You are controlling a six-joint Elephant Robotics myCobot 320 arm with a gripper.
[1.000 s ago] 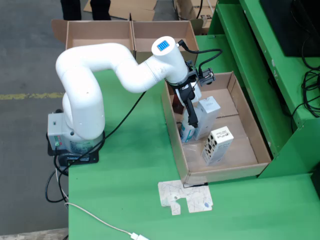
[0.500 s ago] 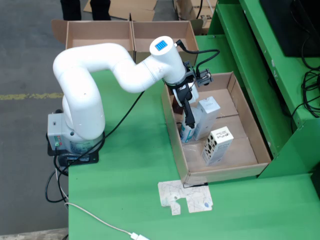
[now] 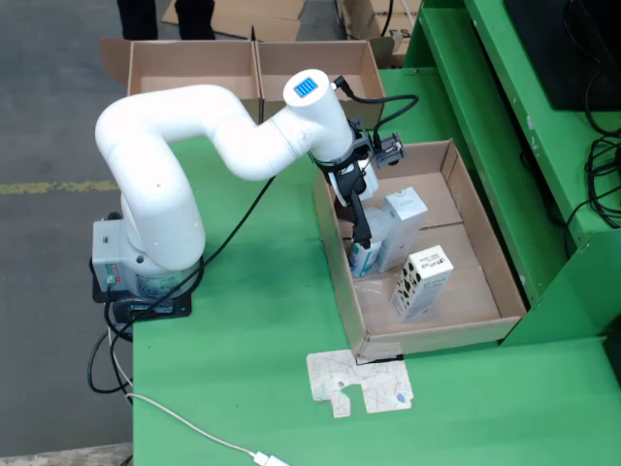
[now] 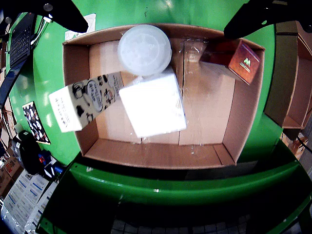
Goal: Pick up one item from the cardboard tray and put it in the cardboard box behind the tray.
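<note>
**Arm Over Cardboard Tray, Hand Wide Apart**

The white arm [image 3: 194,146] reaches from its base at the left of the green bench [image 3: 252,369] to the far-left part of the cardboard tray [image 3: 485,291]. In the fixed view the hand [image 3: 361,228] hangs over the tray's left wall, just above a capped container [image 3: 364,254].

In the hand-mounted view both fingers [image 4: 63,14] appear as dark shapes at the top corners, spread wide, with nothing between them.

Tray contents, hand-mounted view:
- A round white lid [image 4: 145,49] near the top wall, touching the white carton.
- A white carton [image 4: 153,103], seen from above, at centre.
- A cow-patterned carton [image 4: 85,100], to the left, extending past the tray's left wall in this view.
- A red-brown box [image 4: 239,58] in the top-right corner, well apart from the others.

Two open cardboard boxes [image 3: 252,68] stand side by side behind the arm in the fixed view. A flat printed card [image 3: 361,383] lies on the bench beside the tray's front-left corner.
</note>
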